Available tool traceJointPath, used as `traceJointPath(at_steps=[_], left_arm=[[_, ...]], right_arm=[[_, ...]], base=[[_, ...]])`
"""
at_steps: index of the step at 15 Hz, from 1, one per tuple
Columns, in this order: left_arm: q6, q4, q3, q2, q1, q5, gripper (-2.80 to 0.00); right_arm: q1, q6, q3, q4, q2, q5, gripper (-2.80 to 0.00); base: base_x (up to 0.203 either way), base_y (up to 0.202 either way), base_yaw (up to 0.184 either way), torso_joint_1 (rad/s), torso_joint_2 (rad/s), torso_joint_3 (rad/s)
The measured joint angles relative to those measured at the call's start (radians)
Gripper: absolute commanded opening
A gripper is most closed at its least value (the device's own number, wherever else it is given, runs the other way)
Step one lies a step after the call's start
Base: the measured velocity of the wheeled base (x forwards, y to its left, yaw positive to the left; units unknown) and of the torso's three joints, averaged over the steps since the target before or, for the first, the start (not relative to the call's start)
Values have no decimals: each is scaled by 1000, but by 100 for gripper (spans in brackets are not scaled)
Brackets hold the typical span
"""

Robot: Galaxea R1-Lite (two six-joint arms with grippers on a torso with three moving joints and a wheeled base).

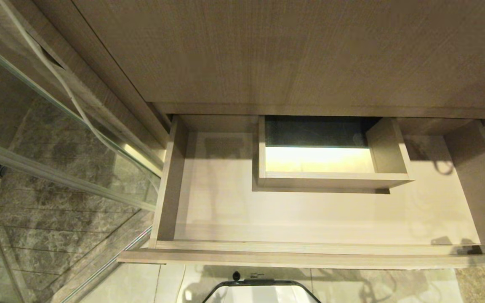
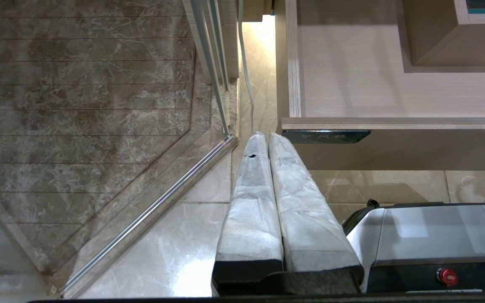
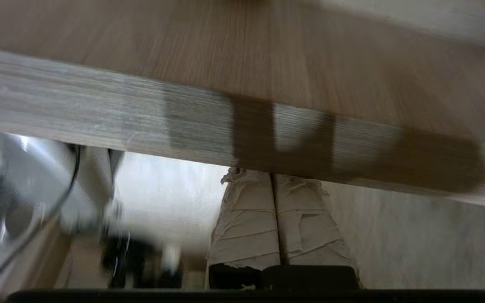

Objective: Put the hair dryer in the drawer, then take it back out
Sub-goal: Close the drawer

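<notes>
The drawer [image 1: 310,252] stands pulled out below the taller wood-grain panel, and its pale floor lies bare around the boxed cut-out [image 1: 331,181]. The hair dryer is out of view in every frame. My left gripper [image 2: 266,136] is shut with nothing in it. It hangs just off the left end of the drawer front [image 2: 394,123], beside the small black plate [image 2: 326,136]. My right gripper [image 3: 273,176] is also shut and empty, its tips close under a wood-grain edge [image 3: 99,122] that carries its shadow. Neither gripper shows in the head view.
A glass shower door with a metal frame [image 1: 57,168] stands to the left of the drawer over dark marble tiles. A white cable [image 2: 246,75] runs down between the door and the cabinet side. My own base [image 1: 261,290] sits just before the drawer front.
</notes>
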Motion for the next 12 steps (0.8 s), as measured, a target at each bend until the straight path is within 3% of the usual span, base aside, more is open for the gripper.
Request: traceJointPath(at_steps=[7, 10, 12], left_arm=[[0, 0, 0, 0, 2, 0, -280], [0, 0, 0, 0, 0, 1, -280], [0, 0, 0, 0, 0, 0, -280]], right_arm=[[16, 33, -40, -452, 17, 431, -280], [58, 174, -92, -649, 49, 466, -280], [67, 204, -107, -690, 52, 459, -280]], base=[[0, 0, 0, 0, 0, 0], [0, 0, 0, 0, 0, 0], [0, 0, 0, 0, 0, 0]])
